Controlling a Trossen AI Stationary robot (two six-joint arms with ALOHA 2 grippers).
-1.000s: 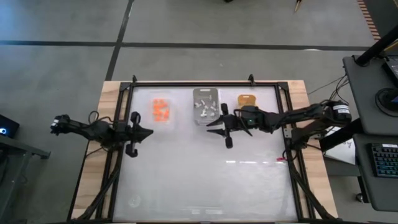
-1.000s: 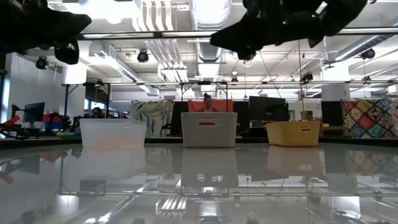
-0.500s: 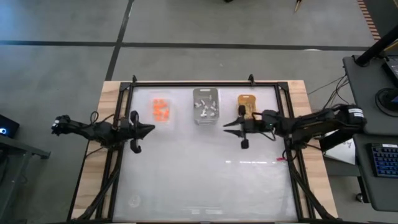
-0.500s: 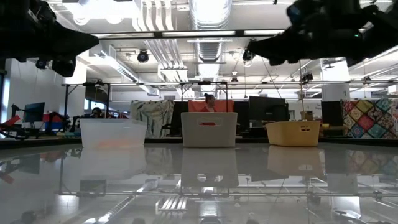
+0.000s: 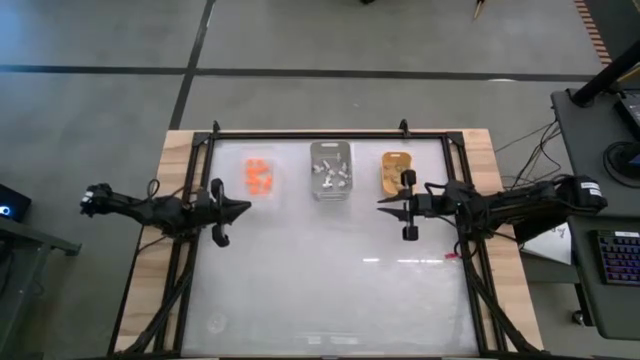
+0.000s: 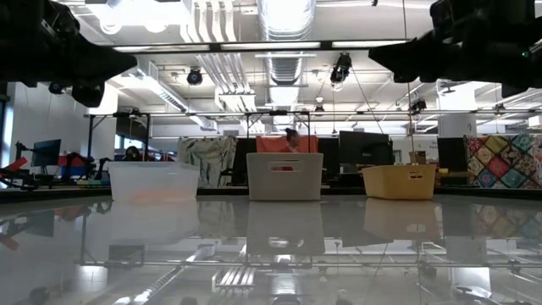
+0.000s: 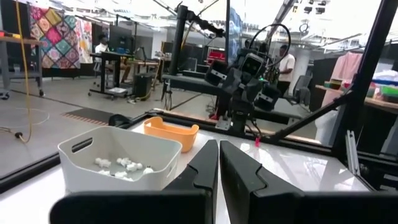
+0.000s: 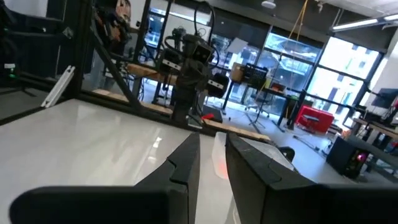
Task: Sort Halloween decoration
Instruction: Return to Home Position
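Since every trinket that shows lies inside one of the three trays lined along the far side of the worktop (image 5: 320, 290), the sorting of the Halloween decoration looks finished, or all but so. The orange trinkets (image 5: 259, 176) sit together in the clear tray (image 6: 153, 178) on the left. The white-grey trinkets (image 5: 333, 176) lie in the grey tray (image 6: 284, 176) in the middle. The orange-yellow tray (image 6: 399, 182) on the right holds the tan trinkets (image 5: 391, 170), though from above they can hardly be told from the tray's own colour. No piece appears mixed into a wrong tray, as far as such small things can be judged. A pink-red speck (image 5: 450, 257) near the worktop's right edge is too small to name.

The left claw (image 5: 238, 208) hangs over the worktop's left side, near the clear tray. Its fingers are together with only a slit between them, and it holds nothing. The right claw (image 5: 384, 202) hangs just beside the orange-yellow tray, on the side toward the open middle. Its fingers are likewise close together, with a narrow gap showing, and it is empty. In the low view both ride high above the surface. What seems left is only for the arms to settle into their resting posture; no further pick looks needed.
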